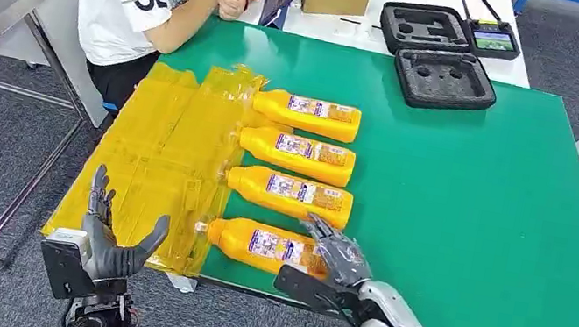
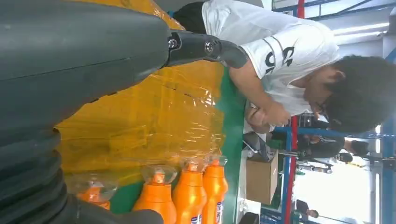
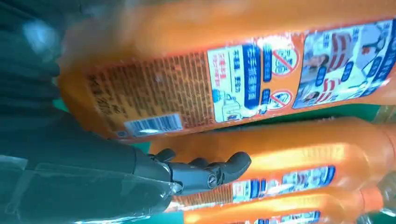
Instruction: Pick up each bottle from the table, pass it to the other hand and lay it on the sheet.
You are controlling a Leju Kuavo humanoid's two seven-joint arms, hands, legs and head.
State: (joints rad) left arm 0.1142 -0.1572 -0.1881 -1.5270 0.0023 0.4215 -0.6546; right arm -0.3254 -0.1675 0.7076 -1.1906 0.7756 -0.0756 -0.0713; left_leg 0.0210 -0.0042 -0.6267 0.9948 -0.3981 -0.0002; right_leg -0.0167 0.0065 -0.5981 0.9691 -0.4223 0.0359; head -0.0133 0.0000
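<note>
head view: we are reaching our right robot hand, fingers spread, onto the bottle nearest the sheet's front edge; next we are needing a firm grasp, left robot hand waiting wide.

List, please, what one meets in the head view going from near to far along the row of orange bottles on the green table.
Nearest bottle, with the right hand on it → second bottle → third bottle → farthest bottle.

bottles right of sheet
</note>
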